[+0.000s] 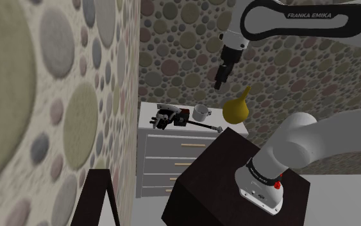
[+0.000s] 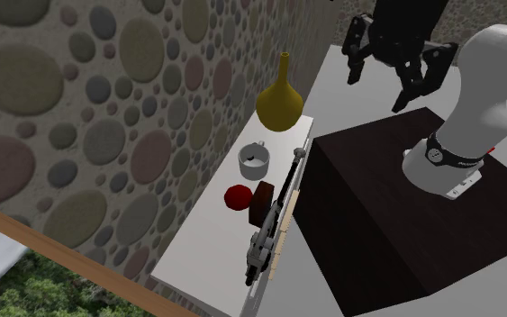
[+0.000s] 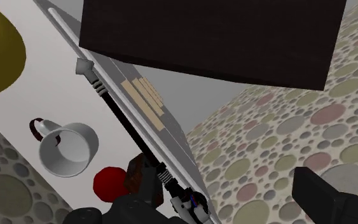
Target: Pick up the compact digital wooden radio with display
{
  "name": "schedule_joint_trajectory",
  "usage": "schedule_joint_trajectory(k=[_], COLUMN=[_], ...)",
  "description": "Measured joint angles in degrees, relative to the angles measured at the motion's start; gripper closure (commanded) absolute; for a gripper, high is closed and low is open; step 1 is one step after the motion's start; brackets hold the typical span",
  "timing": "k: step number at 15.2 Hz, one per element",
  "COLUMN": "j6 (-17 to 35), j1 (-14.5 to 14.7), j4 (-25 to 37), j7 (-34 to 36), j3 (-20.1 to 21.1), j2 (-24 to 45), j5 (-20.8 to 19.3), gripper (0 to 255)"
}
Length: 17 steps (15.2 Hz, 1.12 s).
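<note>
"Looking along the dresser (image 2: 202,248), where was the radio (image 2: 262,200)?"

"On its white top. It was a small dark reddish-brown block set between a red ball (image 2: 238,196) and a long black tool (image 2: 276,212). A grey mug (image 2: 254,162) stood near it, and a mustard vase (image 2: 281,104) further along."

"And the gripper (image 1: 219,82)?"

"High over the vase end, well apart from the radio. Its two black fingers were spread wide and held nothing. I'd say the approach was the step in hand."

"How would you have done it well?"

"Carry the hand along the dresser until it hung straight over the block. Then turn the wrist so the fingers closed on its free faces, since ball and tool crowded the other two sides. Come down plumb and slow. A slanted descent would likely have set the ball rolling or caught the tool's shaft. I couldn't tell whether the block touched either neighbour."
</note>
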Motion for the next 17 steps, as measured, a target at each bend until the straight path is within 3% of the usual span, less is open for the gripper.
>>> schedule_joint_trajectory(k=[8,17], j6=[17.63,34.98], j1=[0.39,1.52], j4=[-4.30,-0.56], j7=[-6.56,-16.67], j3=[-3.89,-7.65], j2=[12.64,33.25], j5=[-0.79,3.29], gripper=[0,0])
